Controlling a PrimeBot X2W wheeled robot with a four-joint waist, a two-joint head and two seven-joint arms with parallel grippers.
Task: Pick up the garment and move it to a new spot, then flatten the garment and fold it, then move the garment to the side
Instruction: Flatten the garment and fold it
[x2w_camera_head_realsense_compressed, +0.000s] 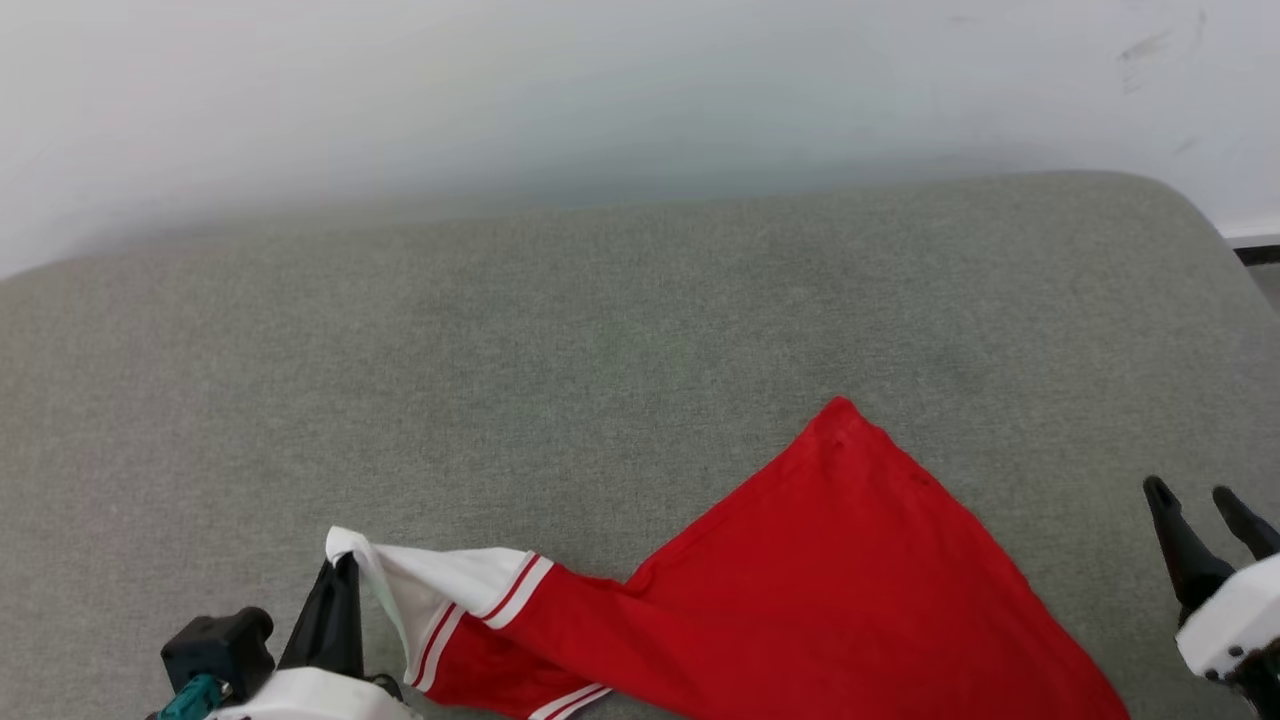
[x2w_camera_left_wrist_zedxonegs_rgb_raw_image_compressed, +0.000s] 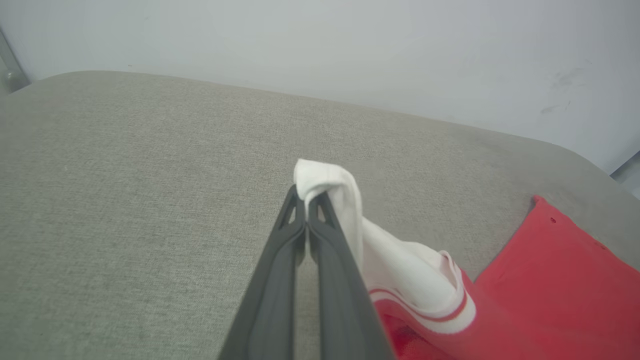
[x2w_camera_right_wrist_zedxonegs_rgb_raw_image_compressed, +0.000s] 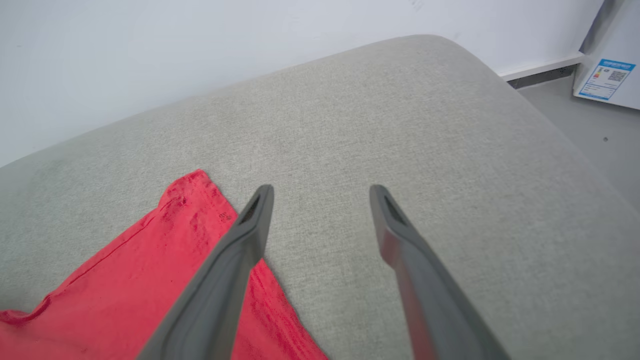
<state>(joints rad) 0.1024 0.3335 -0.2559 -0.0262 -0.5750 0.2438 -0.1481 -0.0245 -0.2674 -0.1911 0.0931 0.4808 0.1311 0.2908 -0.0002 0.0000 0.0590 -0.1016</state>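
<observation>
The garment (x2w_camera_head_realsense_compressed: 820, 580) is red with a white, red-striped sleeve and lies spread on the grey cushion (x2w_camera_head_realsense_compressed: 560, 340) at the front. My left gripper (x2w_camera_head_realsense_compressed: 345, 565) at the lower left is shut on the white sleeve's tip, which it holds a little raised. In the left wrist view the shut fingers (x2w_camera_left_wrist_zedxonegs_rgb_raw_image_compressed: 306, 202) pinch the white cloth of the garment (x2w_camera_left_wrist_zedxonegs_rgb_raw_image_compressed: 400, 270). My right gripper (x2w_camera_head_realsense_compressed: 1195, 495) stands open at the right edge, apart from the garment. In the right wrist view its spread fingers (x2w_camera_right_wrist_zedxonegs_rgb_raw_image_compressed: 320, 192) hold nothing, with the garment's red corner (x2w_camera_right_wrist_zedxonegs_rgb_raw_image_compressed: 190, 220) to their left.
A white wall (x2w_camera_head_realsense_compressed: 600, 90) rises behind the cushion. The cushion's rounded right end drops to a grey floor (x2w_camera_right_wrist_zedxonegs_rgb_raw_image_compressed: 590, 130), where a white appliance with a label (x2w_camera_right_wrist_zedxonegs_rgb_raw_image_compressed: 610, 75) stands. Bare cushion stretches behind and left of the garment.
</observation>
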